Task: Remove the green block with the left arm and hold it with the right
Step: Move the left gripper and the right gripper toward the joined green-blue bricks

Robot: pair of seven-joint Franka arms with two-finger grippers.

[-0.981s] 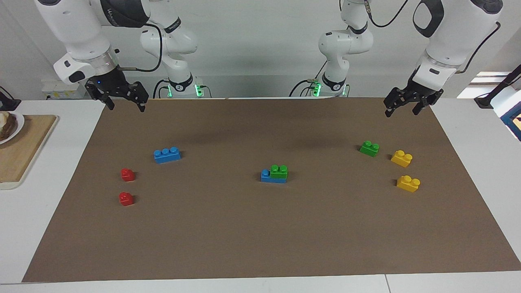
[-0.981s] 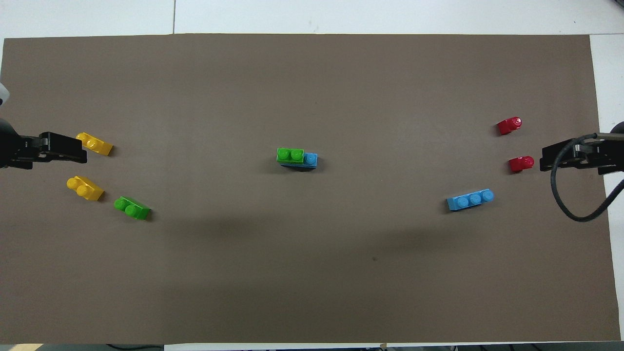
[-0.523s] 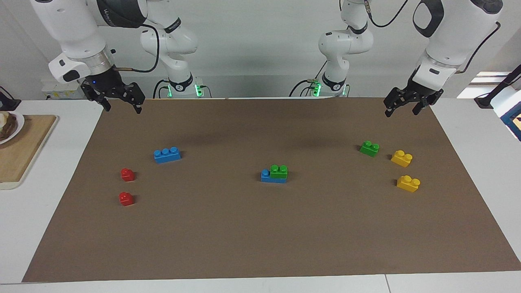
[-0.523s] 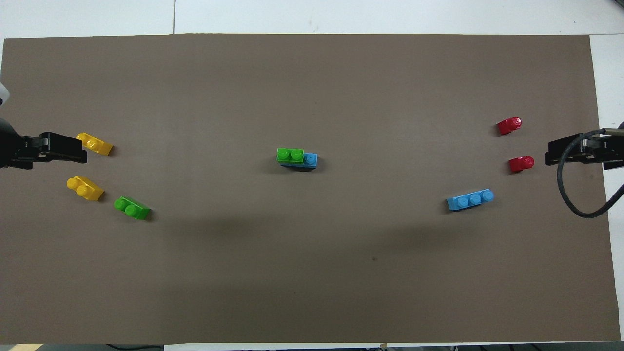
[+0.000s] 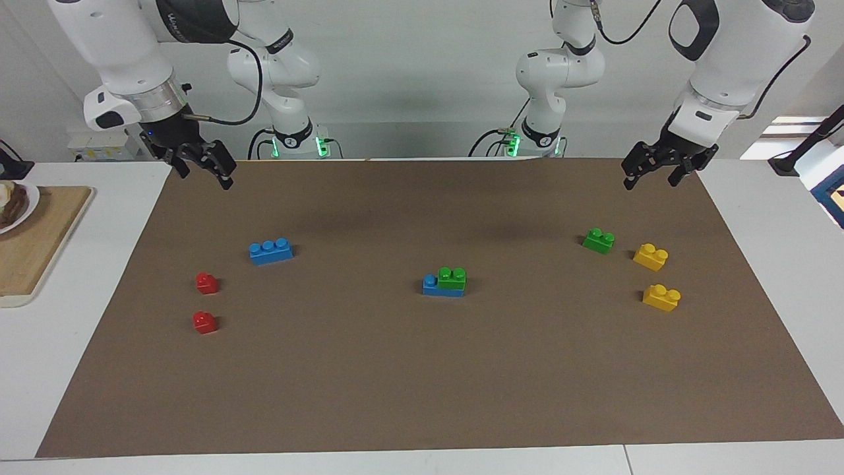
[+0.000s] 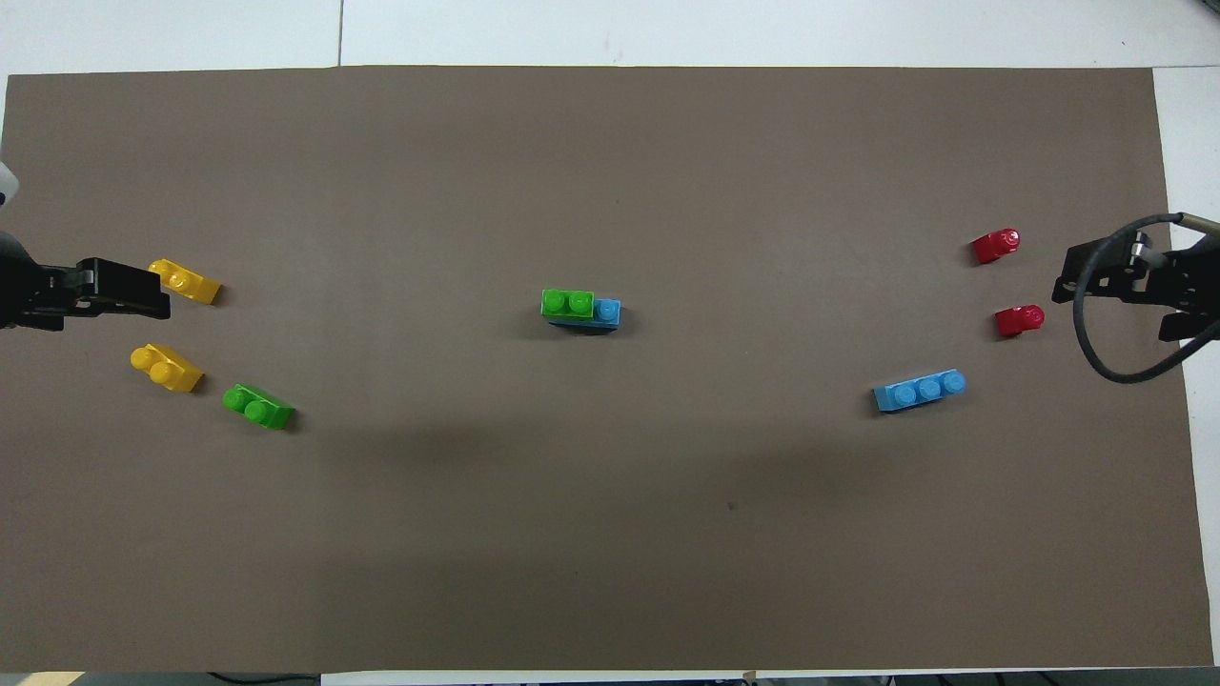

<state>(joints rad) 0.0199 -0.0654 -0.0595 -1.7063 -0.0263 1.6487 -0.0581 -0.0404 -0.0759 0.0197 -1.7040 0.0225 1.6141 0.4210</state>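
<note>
Green two-stud plastic block (image 5: 452,278) sits pressed onto a blue plastic brick (image 5: 432,286) mid-mat: light, rigid, slick-sided. Best pinched across its long sides while the blue brick is pinned. Left tool (image 5: 653,173) and right tool (image 5: 199,169) hover, open and empty, well apart from that brick.

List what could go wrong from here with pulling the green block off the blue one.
1. The green block sits on a blue block; unless the right hand pins the blue one, both may lift together.
2. A second green block lies loose below the left hand; it could be picked by mistake.
3. Both hands hang open, holding nothing.
</note>
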